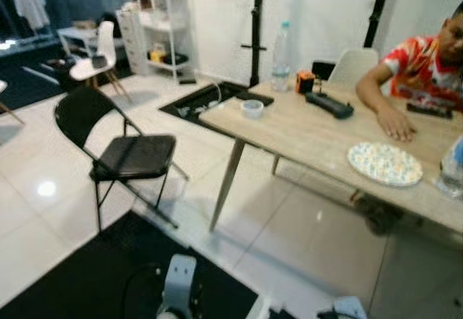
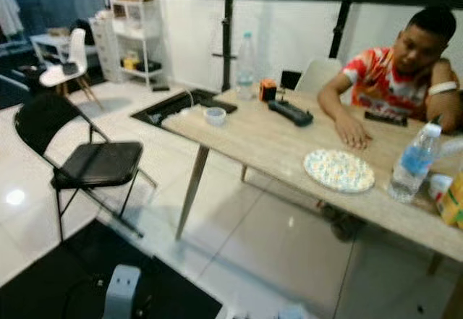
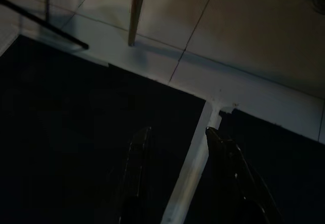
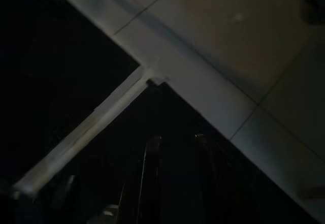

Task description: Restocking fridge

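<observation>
1. Light wood-grain table (image 2: 260,142) on slanted tapered legs; glossy pale tiled floor (image 2: 260,254) bordered by black mats.
2. On the table: round speckled plate (image 2: 338,171); clear plastic water bottle with blue label (image 2: 412,163) near the right end; second tall bottle (image 2: 245,66) at the far edge; small white bowl (image 2: 215,116).
3. Seated person (image 2: 394,73), hand flat on the table.
4. Black folding chair (image 2: 79,161), left.
5. Left gripper (image 3: 175,148) and right gripper (image 4: 175,155) hang low over mat and tile; fingers parted, holding nothing.
</observation>
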You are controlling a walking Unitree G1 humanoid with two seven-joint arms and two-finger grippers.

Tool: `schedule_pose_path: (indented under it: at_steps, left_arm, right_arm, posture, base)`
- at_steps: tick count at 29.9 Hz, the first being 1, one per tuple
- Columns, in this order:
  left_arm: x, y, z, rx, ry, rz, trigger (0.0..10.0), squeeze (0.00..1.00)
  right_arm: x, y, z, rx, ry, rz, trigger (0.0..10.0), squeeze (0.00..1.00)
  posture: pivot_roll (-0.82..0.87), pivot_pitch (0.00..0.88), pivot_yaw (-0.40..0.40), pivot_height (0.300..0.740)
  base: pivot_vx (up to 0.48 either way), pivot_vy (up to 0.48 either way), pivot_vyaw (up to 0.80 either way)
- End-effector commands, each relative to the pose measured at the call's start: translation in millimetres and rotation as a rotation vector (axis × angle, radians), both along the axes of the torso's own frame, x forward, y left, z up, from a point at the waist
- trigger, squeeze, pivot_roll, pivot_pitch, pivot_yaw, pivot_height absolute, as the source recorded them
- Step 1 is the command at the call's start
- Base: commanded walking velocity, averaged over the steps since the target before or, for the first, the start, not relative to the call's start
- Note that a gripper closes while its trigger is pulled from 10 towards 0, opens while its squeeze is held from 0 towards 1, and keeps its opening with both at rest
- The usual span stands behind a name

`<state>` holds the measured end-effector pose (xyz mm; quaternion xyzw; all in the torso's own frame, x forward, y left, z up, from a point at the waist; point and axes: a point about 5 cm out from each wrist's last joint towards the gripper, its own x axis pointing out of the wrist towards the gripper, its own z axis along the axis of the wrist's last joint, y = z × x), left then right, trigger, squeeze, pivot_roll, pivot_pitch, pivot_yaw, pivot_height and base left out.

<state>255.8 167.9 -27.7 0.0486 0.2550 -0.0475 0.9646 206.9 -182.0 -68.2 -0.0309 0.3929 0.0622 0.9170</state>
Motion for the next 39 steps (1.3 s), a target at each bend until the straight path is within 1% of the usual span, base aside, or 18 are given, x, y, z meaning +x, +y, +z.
schedule_pose_path:
  at_steps: [1, 8, 10, 11, 12, 14, 16, 20, 29, 33, 39]
  left_arm:
    - [-0.7, 0.6, -1.3, 0.011, 0.016, -0.012, 10.0, 0.0]
    - [0.2, 1.6, -0.9, 0.021, 0.02, -0.02, 10.0, 0.0]
    - [2.5, -0.1, 0.6, -0.004, 0.019, -0.021, 10.0, 0.0]
    - [2.5, -0.1, 0.6, -0.004, 0.019, -0.021, 10.0, 0.0]
    - [3.1, -1.1, 0.3, 0.015, 0.031, -0.038, 10.0, 0.0]
    - [4.1, -5.3, 1.2, 0.028, 0.03, -0.095, 10.0, 0.0]
    - [4.1, -5.9, 1.4, 0.03, 0.027, -0.102, 10.0, 0.0]
    - [2.9, -10.7, 0.7, 0.036, 0.026, -0.134, 10.0, 0.0]
    - [2.0, -9.7, -0.1, 0.039, 0.031, -0.119, 10.0, 0.0]
    - [3.0, -3.8, 0.5, 0.038, 0.027, -0.071, 10.0, 0.0]
    - [2.5, -1.1, 0.2, 0.043, 0.026, -0.057, 10.0, 0.0]
  right_arm:
    - [-5.4, 4.0, -3.4, 0.019, 0.013, -0.012, 10.0, 0.0]
    - [-6.6, 3.9, -4.1, 0.024, 0.016, -0.025, 10.0, 0.0]
    - [-6.7, 3.5, -4.0, 0.024, 0.01, -0.036, 10.0, 0.0]
    - [-6.7, 3.5, -4.0, 0.024, 0.01, -0.036, 10.0, 0.0]
    - [-7.3, 2.9, -4.3, 0.034, 0.01, -0.055, 10.0, 0.0]
    - [-10.4, 1.9, -5.7, 0.014, 0.016, -0.041, 10.0, 0.0]
    - [-11.3, 1.7, -6.2, 0.011, 0.018, -0.039, 10.0, 0.0]
    - [-13.6, -0.2, -7.1, 0.009, 0.021, -0.046, 10.0, 0.0]
    - [-14.2, -1.9, -7.2, 0.007, 0.023, -0.054, 10.0, 0.0]
    - [-13.3, -1.3, -6.9, 0.006, 0.022, -0.05, 10.0, 0.0]
    - [-11.6, 0.0, -6.1, 0.008, 0.018, -0.045, 10.0, 0.0]
  posture:
    - [-0.01, 0.097, 0.052, 0.74]
    - [-0.01, 0.098, 0.056, 0.74]
    - [-0.01, 0.099, 0.057, 0.74]
    - [-0.01, 0.099, 0.057, 0.74]
    - [-0.01, 0.099, 0.058, 0.74]
    - [-0.01, 0.101, 0.061, 0.74]
    - [-0.01, 0.101, 0.062, 0.74]
    - [-0.01, 0.1, 0.065, 0.74]
    - [-0.01, 0.101, 0.064, 0.74]
    - [-0.01, 0.101, 0.064, 0.74]
    - [-0.01, 0.099, 0.06, 0.74]
  base:
    - [0.45, 0.0, -0.8]
    - [0.439, 0.0, -0.8]
    - [0.0, 0.0, -0.8]
    - [0.0, 0.0, -0.8]
    - [0.0, 0.0, -0.8]
    - [0.0, 0.0, 0.0]
    - [0.0, 0.0, 0.0]
    - [0.0, -0.48, 0.0]
    - [0.0, -0.48, 0.0]
    - [0.0, 0.0, 0.0]
    - [0.0, 0.0, 0.0]
